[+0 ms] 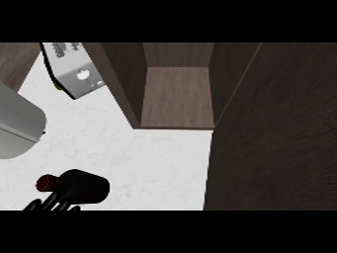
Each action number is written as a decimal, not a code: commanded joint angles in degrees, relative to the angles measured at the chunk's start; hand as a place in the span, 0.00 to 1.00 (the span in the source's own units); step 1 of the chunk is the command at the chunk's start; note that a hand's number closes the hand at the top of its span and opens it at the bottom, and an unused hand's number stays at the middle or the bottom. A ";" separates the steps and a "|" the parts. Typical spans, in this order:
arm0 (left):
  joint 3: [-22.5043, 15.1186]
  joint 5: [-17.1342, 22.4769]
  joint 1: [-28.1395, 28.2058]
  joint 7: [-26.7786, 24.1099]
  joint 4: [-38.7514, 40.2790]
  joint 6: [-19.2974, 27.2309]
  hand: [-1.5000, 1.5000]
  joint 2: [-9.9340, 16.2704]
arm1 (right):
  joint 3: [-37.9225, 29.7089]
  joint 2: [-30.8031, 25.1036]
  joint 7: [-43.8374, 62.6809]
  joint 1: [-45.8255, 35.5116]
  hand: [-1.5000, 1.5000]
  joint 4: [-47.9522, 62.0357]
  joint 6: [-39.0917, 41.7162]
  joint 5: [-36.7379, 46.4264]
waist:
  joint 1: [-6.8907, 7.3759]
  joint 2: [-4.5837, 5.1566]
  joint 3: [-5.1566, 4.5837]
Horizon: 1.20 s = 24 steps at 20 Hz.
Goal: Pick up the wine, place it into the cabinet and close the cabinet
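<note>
Only the left hand shows; a grey object (7,123) fills the view's left side, a broad, rounded shape slanting from the left edge; the left hand (83,188) sits low near the bottom edge, black, its bulk curled round the neck of the wine (47,183); dark fingers (43,203) poke out beneath it at the lower edge; the right arm and right hand appear nowhere.

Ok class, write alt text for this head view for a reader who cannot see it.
An open dark wood cabinet stands on a white counter, its door swung out at right. At lower left a black hand curls round a dark wine bottle. A toaster sits at upper left.
</note>
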 commanded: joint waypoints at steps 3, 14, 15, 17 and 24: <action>5.48 9.74 1.29 0.96 -11.43 1.58 0.00 1.65 | 0.39 0.36 3.08 0.68 0.00 -4.82 -1.43 -0.22 | -0.51 -0.04 0.01; 18.24 18.35 -1.47 1.93 -6.53 3.06 0.00 5.73 | 0.54 -0.54 9.57 -5.45 0.00 -7.67 -4.01 1.30 | -0.53 -0.01 -0.03; 20.30 21.14 -2.78 3.26 -6.55 3.48 0.00 7.46 | 1.67 0.22 8.82 -4.73 0.00 -5.96 -4.29 2.04 | -0.66 0.04 0.00; 20.77 21.87 -1.93 3.16 -5.38 1.69 0.00 7.49 | 1.09 0.08 7.37 -5.03 0.00 -4.06 -3.65 2.05 | -0.31 0.03 0.01; 29.44 29.81 -7.30 5.95 4.32 0.83 0.00 11.06 | 1.79 0.12 9.01 -3.29 0.00 -9.41 -3.91 1.77 | -0.96 0.06 -0.01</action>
